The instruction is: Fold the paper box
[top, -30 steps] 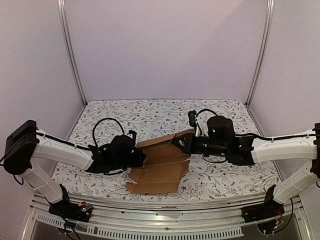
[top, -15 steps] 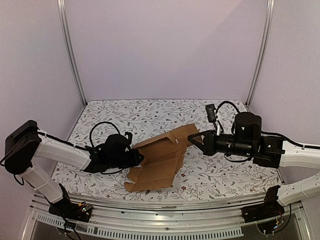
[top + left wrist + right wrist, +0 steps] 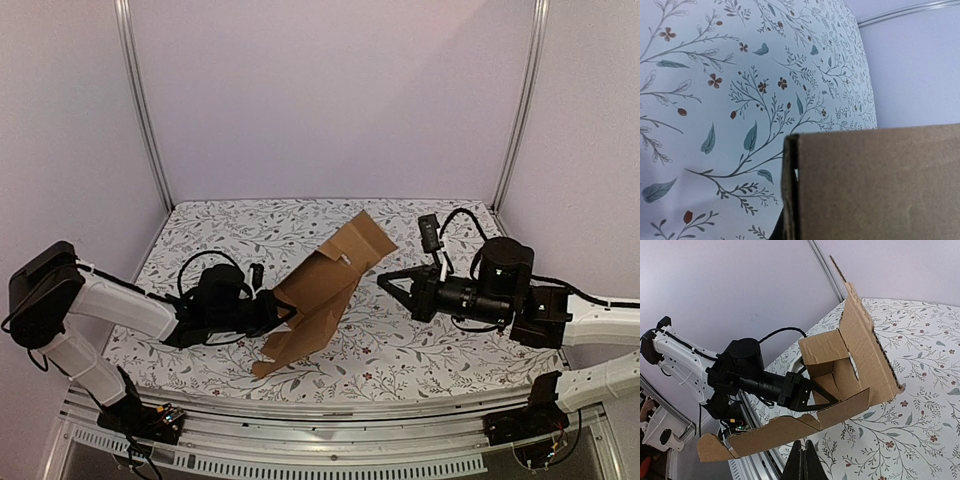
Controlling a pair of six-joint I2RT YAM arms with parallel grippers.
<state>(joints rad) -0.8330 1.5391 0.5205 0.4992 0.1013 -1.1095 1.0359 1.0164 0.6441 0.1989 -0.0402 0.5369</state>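
The paper box (image 3: 335,275) is a brown cardboard sheet with partly raised flaps. It stands steeply tilted, its lower corner near the table front and its upper edge toward the back. My left gripper (image 3: 288,316) is shut on a flap at the box's left side. In the right wrist view its black fingers (image 3: 832,399) pinch an inner wall of the box (image 3: 862,352). Cardboard (image 3: 875,185) covers the lower right of the left wrist view and hides the left fingers. My right gripper (image 3: 383,281) is shut and empty, clear of the box to its right; its tips (image 3: 802,455) point at the box.
A floral cloth (image 3: 230,235) covers the table. Metal frame posts (image 3: 140,110) stand at the back corners with pale walls behind. A metal rail (image 3: 330,415) runs along the front edge beside both arm bases.
The box has swung up from lying nearly flat to a steep tilt, carried by the left gripper. The right gripper drew back to the right, away from the flap it was against.
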